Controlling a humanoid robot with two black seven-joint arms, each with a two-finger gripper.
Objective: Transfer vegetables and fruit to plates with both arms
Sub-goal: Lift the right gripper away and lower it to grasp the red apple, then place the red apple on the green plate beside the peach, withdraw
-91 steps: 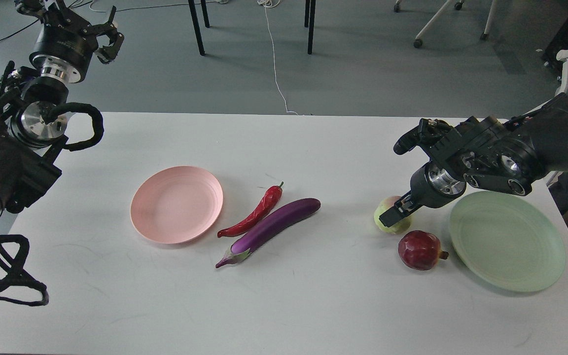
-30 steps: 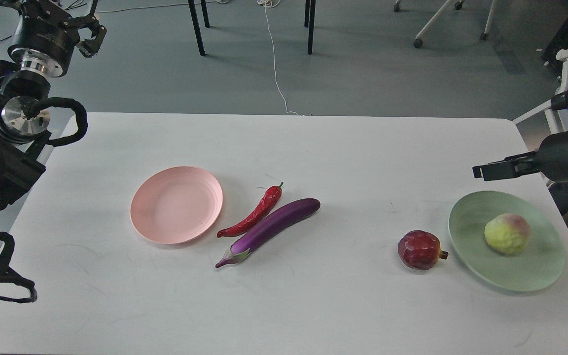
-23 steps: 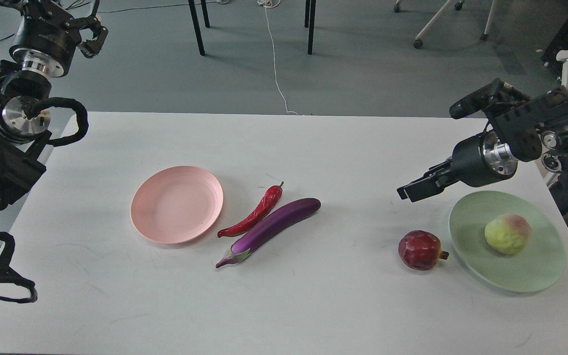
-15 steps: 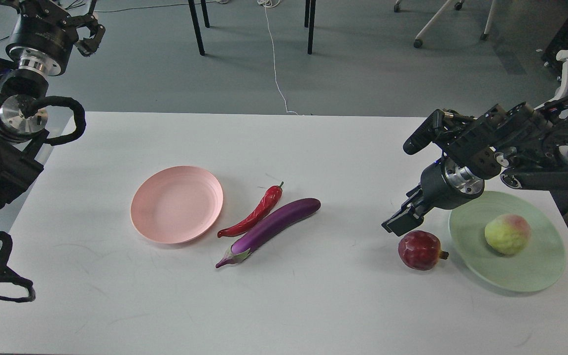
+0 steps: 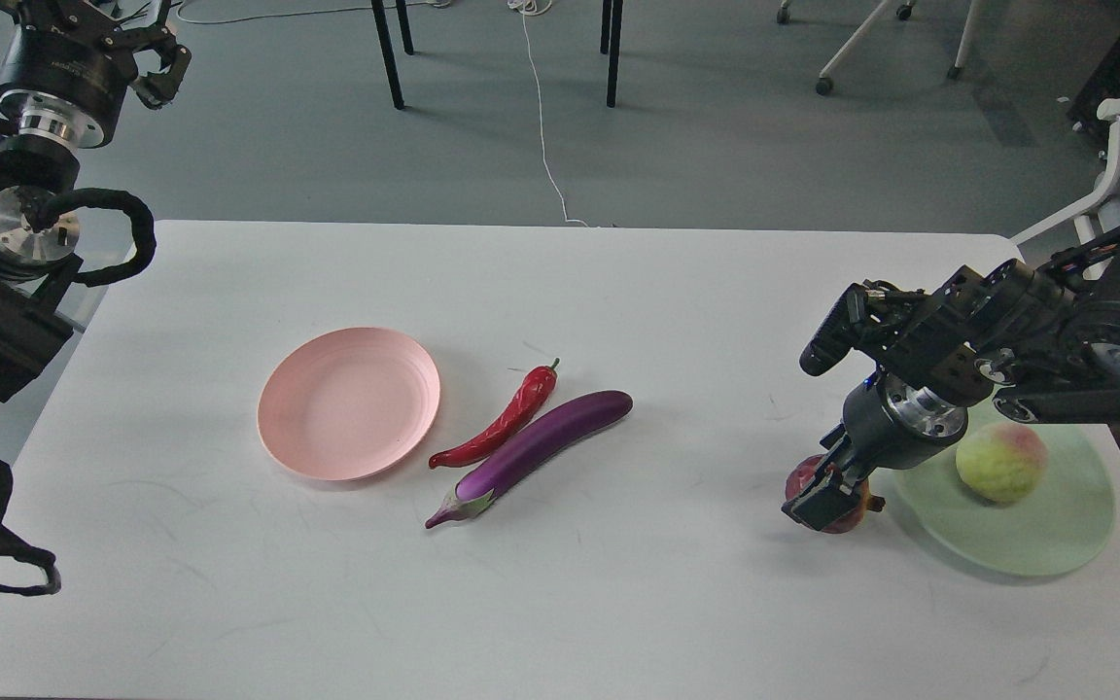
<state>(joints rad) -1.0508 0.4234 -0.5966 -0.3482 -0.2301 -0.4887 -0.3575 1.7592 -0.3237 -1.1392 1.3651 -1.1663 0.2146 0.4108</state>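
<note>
The pale pink plate (image 5: 349, 403) lies empty at mid-left of the white table (image 5: 618, 603). The red chili pepper (image 5: 502, 423) and the purple eggplant (image 5: 536, 445) lie side by side just right of it. The pale green plate (image 5: 1056, 540) at the right holds the yellow-green fruit (image 5: 1000, 462). My right gripper (image 5: 824, 498) is down on the dark red fruit (image 5: 797, 478), which sits on the table left of the green plate and is mostly hidden; its fingers cannot be told apart. My left gripper (image 5: 122, 39) is raised at the far top left, open and empty.
Beyond the table's far edge are black table legs (image 5: 387, 53), a white cable (image 5: 542, 117) on the grey floor and chair bases. A white chair (image 5: 1104, 194) and a person's arm stand at the far right. My left arm's cable loop (image 5: 122, 243) hangs over the table's left corner.
The right arm has put the yellow-green fruit on the green plate, swung away, come back and come down onto the dark red fruit. The left arm has drifted slightly left.
</note>
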